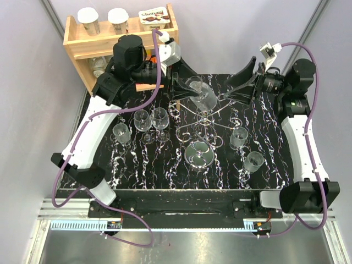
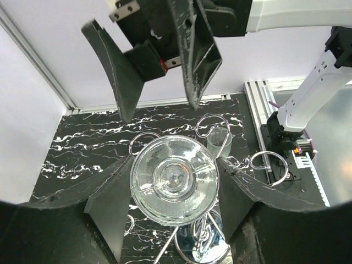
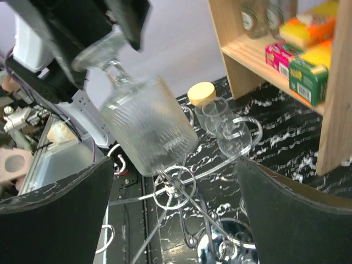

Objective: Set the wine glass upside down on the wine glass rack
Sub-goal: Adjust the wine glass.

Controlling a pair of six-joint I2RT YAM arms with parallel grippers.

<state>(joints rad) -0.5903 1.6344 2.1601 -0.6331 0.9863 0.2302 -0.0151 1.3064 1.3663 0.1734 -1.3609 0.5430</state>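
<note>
The wine glass (image 1: 201,94) hangs upside down and tilted above the wine glass rack (image 1: 207,117), a thin silver wire stand on a shiny disc base (image 1: 199,154). My left gripper (image 1: 190,85) is shut on the glass's round foot (image 2: 175,179), one finger at each side. In the right wrist view the ribbed bowl (image 3: 146,129) leans down to the ring at the top of the rack (image 3: 176,187). My right gripper (image 1: 228,89) is open just right of the glass, its fingers (image 3: 55,214) wide apart with nothing between them.
Two stemmed glasses (image 1: 148,122) and a tumbler stand left of the rack and two tumblers (image 1: 246,147) to its right. A wooden shelf (image 1: 77,41) with jars and packets is at the back left, close behind the left arm. The rack's curled arms (image 2: 267,165) spread outward.
</note>
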